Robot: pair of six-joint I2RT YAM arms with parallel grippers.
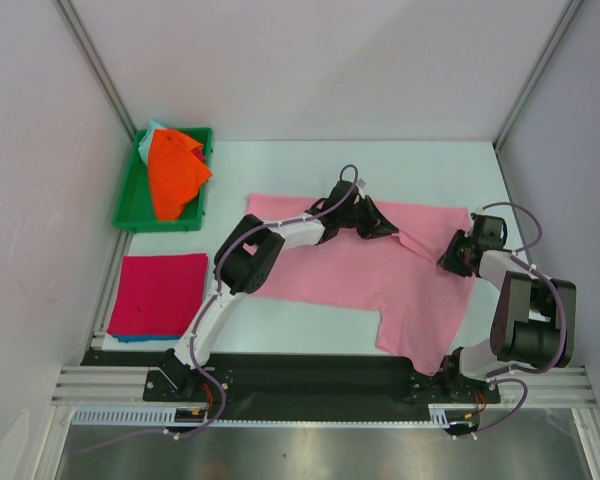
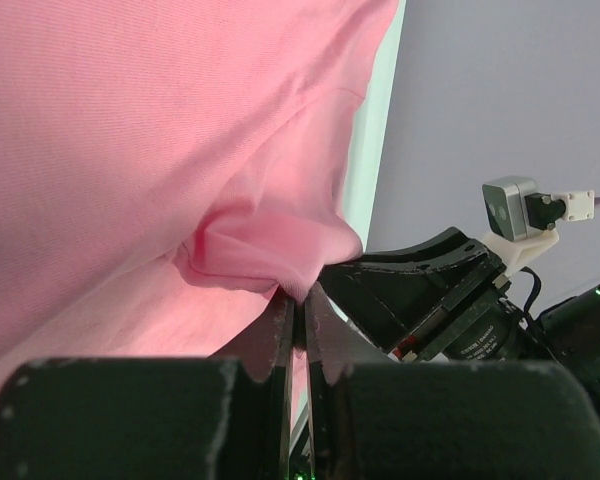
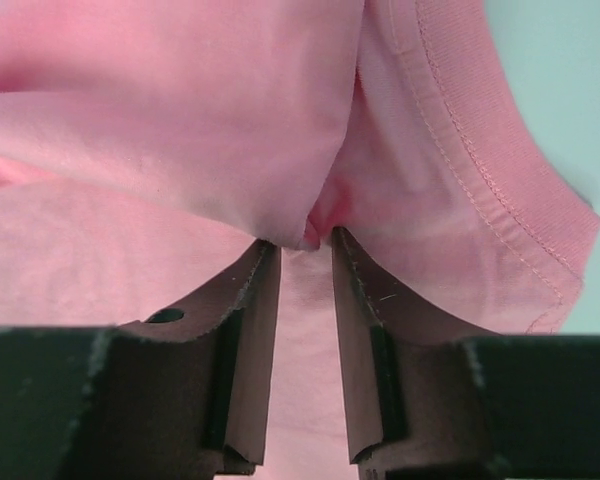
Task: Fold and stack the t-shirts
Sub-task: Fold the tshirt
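Observation:
The light pink t-shirt (image 1: 360, 275) lies spread across the middle of the table. My left gripper (image 1: 373, 222) is at its far edge, shut on a bunched fold of the pink cloth (image 2: 270, 250) that rises just above the fingertips (image 2: 280, 320). At the shirt's right side, near the collar band (image 3: 480, 180), my right gripper (image 1: 452, 256) has its jaws still apart, closing around a small fold of pink cloth (image 3: 318, 228). A bright orange t-shirt (image 1: 175, 170) is heaped in the green tray, with pale teal cloth (image 1: 152, 129) peeking out behind it. A folded magenta-red t-shirt (image 1: 158, 293) lies at the left.
The green tray (image 1: 160, 222) stands at the back left, just beyond the folded magenta-red shirt. Grey walls close in the table on the left, back and right. My right arm's wrist (image 2: 460, 300) shows close by in the left wrist view.

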